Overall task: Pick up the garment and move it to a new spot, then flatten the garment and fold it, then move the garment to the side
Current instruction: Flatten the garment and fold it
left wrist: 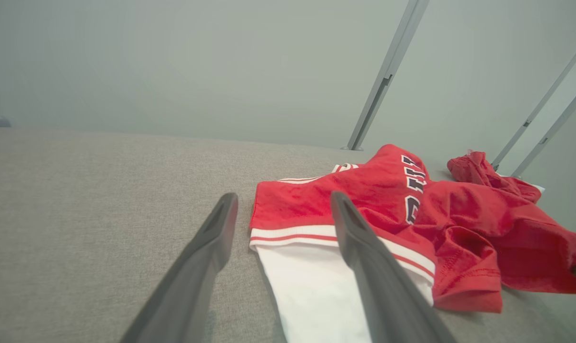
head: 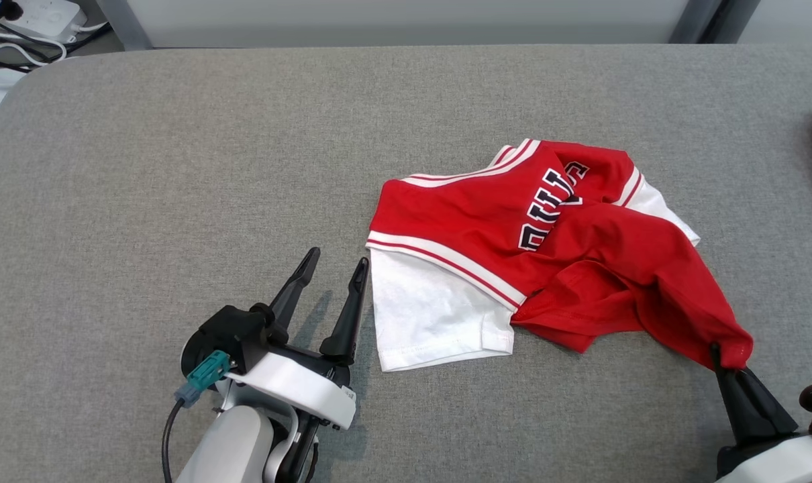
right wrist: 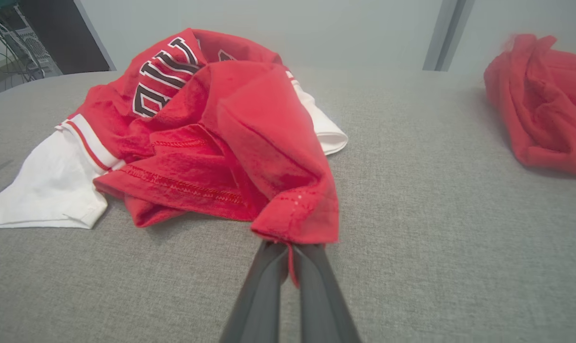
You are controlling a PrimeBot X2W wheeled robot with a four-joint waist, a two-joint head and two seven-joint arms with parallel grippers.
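garment (head: 486,221): crumpled, right-centre of tabletop (head: 178,134); we judge it light, soft, floppy
right gripper (head: 721,359): clamped on garment's red edge
left gripper (head: 337,258): apart, beside white sleeve (head: 433,315)
next hold: we'd pinch the sleeve hem

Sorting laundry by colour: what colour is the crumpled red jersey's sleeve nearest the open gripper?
The jersey's sleeve is plain white; head view shows it best.

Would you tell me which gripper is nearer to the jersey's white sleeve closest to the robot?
Left. The left gripper stands open just left of that white sleeve; the right gripper is shut on the jersey at its red hem, farther off to the right.
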